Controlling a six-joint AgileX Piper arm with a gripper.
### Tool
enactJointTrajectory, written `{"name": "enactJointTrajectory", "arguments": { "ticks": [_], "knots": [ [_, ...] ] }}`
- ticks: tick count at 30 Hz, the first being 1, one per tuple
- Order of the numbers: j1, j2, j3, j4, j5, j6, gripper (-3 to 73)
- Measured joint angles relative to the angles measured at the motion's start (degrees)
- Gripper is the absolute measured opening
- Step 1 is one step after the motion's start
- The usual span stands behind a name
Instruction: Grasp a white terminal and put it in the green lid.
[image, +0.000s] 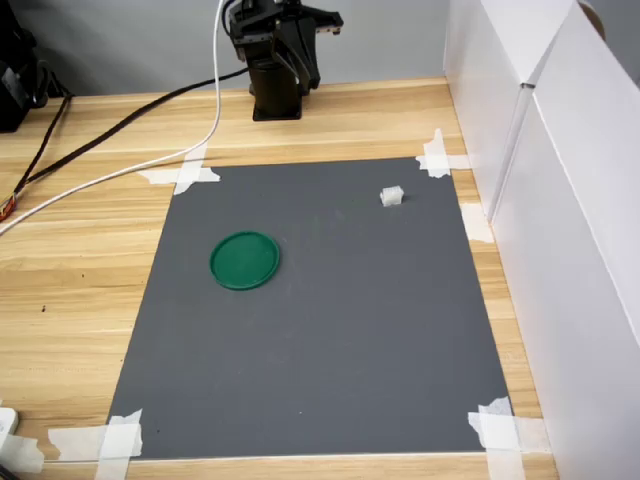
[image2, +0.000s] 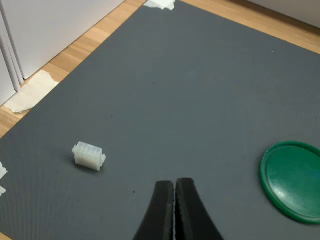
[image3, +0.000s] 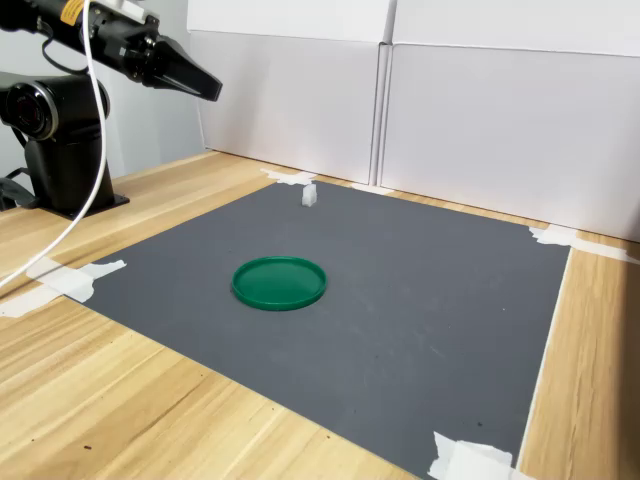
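Observation:
The white terminal (image: 391, 196) (image2: 89, 156) (image3: 309, 194) is a tiny ridged whitish block lying on the dark grey mat near its far corner by the white wall. The green lid (image: 245, 260) (image2: 292, 181) (image3: 280, 282) lies flat and empty on the mat, well apart from the terminal. My gripper (image2: 175, 186) (image3: 213, 91) hangs high above the mat's edge near the arm's base (image: 277, 95), its black fingers pressed together with nothing between them. In the wrist view the terminal and the lid lie on opposite sides of the fingertips.
The grey mat (image: 320, 330) is taped at its corners to a wooden table (image: 70, 300). White wall panels (image: 560, 200) stand close along the mat's side at the first exterior view's right. A white cable (image: 120, 170) and black cables cross the table near the base.

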Motion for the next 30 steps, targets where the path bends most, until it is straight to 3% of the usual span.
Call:
{"name": "enactJointTrajectory", "arguments": {
  "ticks": [14, 20, 24, 30],
  "knots": [
    [0.0, 26.8, -17.9, -7.8, 0.2, 0.0, -1.5],
    [0.0, 33.9, -23.7, -9.0, 3.2, -0.1, -1.5],
    [0.8, 37.9, -26.5, -9.0, 5.1, -3.6, -1.5],
    [6.4, 43.5, -27.3, -9.2, 7.9, -13.7, -1.5]
  ]
}}
